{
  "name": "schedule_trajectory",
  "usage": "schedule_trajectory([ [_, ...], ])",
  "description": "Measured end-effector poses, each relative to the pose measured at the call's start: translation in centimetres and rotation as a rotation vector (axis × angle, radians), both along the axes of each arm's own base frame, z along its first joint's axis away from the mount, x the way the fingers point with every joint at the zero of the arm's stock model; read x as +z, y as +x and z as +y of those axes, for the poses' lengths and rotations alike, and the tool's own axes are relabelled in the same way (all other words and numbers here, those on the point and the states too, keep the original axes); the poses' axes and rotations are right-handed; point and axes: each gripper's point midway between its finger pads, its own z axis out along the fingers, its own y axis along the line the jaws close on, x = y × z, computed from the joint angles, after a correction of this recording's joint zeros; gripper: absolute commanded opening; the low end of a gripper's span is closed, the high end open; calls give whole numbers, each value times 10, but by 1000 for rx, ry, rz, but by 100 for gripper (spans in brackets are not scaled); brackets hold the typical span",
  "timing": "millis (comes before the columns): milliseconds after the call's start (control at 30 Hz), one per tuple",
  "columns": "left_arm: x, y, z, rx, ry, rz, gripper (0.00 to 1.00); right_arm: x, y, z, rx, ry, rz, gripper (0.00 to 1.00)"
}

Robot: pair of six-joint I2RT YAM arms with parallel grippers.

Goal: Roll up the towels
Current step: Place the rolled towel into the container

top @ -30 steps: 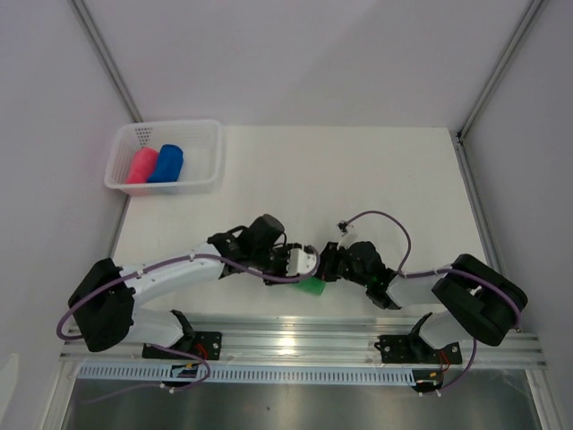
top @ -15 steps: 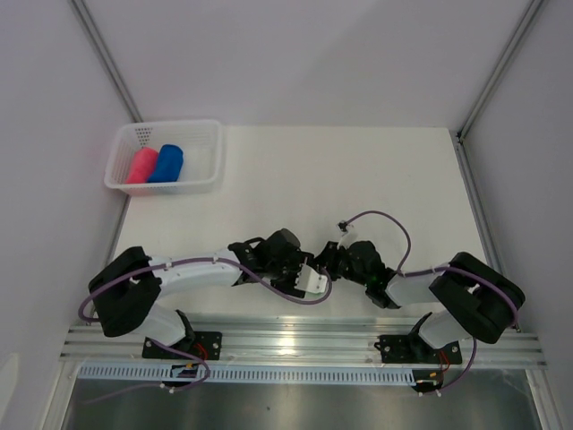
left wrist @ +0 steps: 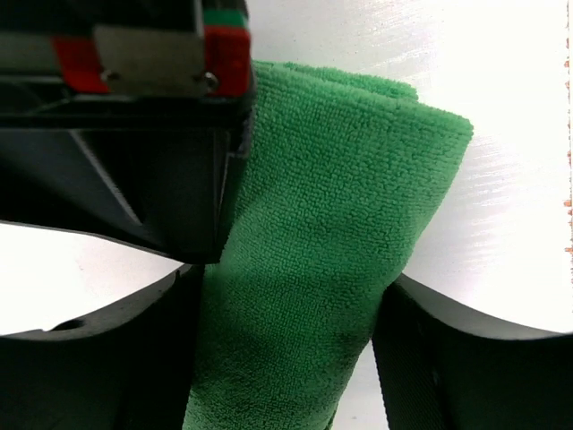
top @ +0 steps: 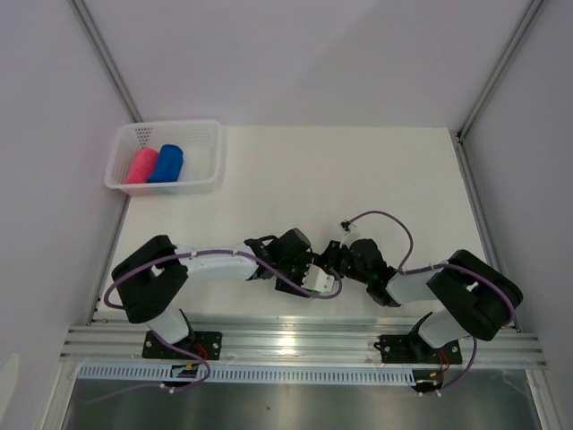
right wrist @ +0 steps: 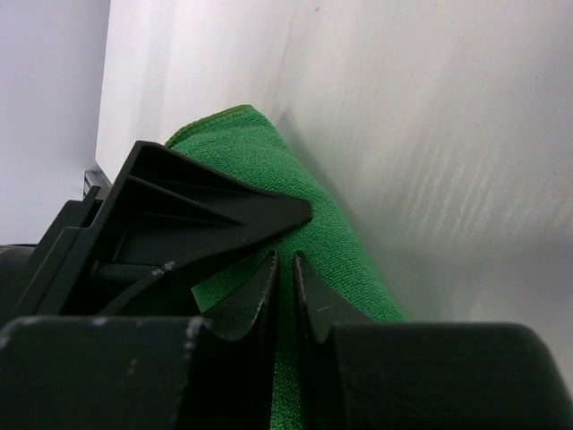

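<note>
The left pincer [left wrist: 291, 278] stood wide astride the green towel [left wrist: 331, 206] on the tabletop [left wrist: 510, 224], grip impossible to tell; the right pincer [right wrist: 285, 262], nearly closed, pinched its fabric

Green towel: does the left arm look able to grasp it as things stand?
Probably yes: the green towel lies between the left gripper's open fingers. The right gripper, pinching it close beside, may crowd the closing.

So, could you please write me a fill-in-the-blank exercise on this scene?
The pink towel and blue towel lie rolled in the white ____.
In the top view, the pink towel lies ____ of the blue towel.
The green towel lies on the ____, between the left end effector's fingers.
Missing: basket; left; table.
</note>
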Motion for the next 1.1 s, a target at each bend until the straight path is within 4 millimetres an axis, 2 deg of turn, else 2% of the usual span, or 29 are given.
schedule_trajectory([
  [200,-3,2,-4,6,46,35,62,7,3,-12,-21,-21,2,15],
  [267,-3,2,-4,6,54,41,60,16,4,-18,-29,-26,-13,17],
  [367,-5,1,-3,4,63,49,49,31,6,-31,-48,-34,-44,17],
  [400,-5,1,-4,5,65,50,47,37,8,-35,-59,-31,-58,18],
  [533,-6,2,-4,11,68,51,38,65,15,-60,-121,-24,-131,18],
  [633,-5,2,-4,25,65,54,31,74,16,-78,-163,-36,-155,18],
  [900,-2,4,-2,101,44,85,15,74,8,-112,-239,-99,-157,19],
  [1000,2,9,7,165,33,113,11,68,4,-117,-243,-125,-141,19],
  [1100,8,23,21,273,8,156,10,61,0,-119,-238,-148,-114,19],
])
